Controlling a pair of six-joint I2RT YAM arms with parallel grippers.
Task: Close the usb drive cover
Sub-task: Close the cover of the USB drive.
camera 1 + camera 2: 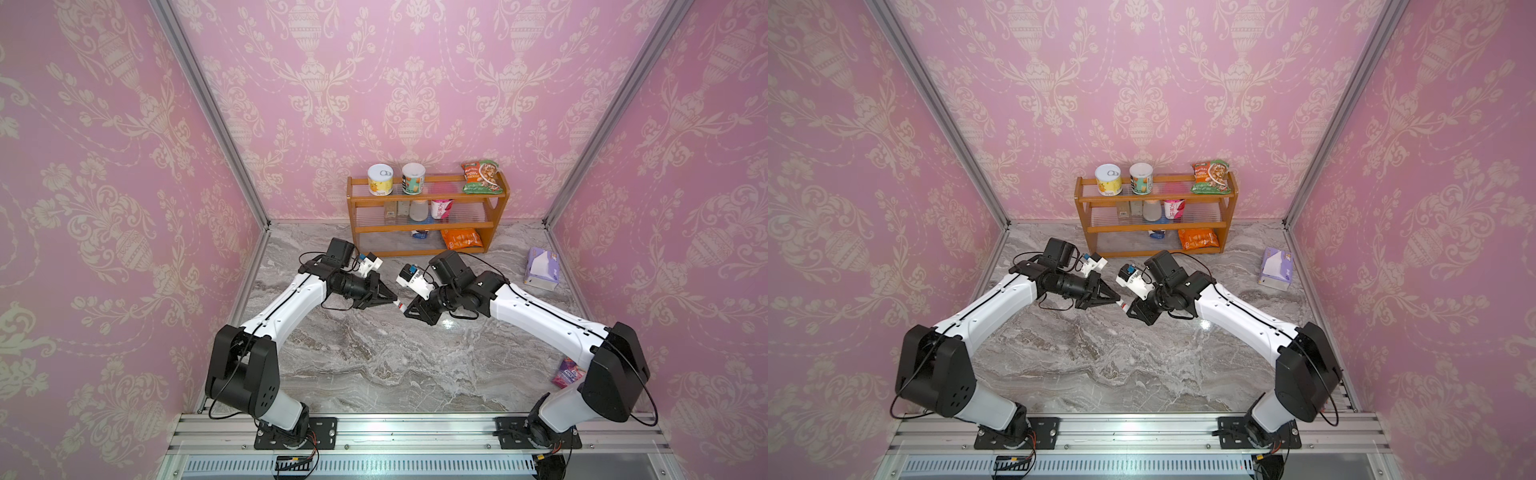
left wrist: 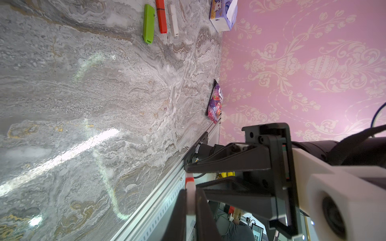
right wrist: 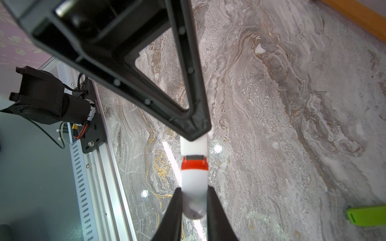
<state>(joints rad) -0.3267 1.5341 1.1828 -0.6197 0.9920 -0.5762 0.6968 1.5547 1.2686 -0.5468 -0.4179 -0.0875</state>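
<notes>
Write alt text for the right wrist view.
Right fingers clamp a white USB drive with a red band; left fingers hold its cap almost on, a sliver of plug showing. Marble table beneath, with a green drive.

White-and-red usb drive (image 3: 194,183), grey marbled table (image 3: 271,125), pink damask wallpaper (image 1: 415,83)

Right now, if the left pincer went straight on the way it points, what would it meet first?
Probably the usb drive held in the right pincer: the cover in the left pincer sits just short of its red collar, in line.
</notes>
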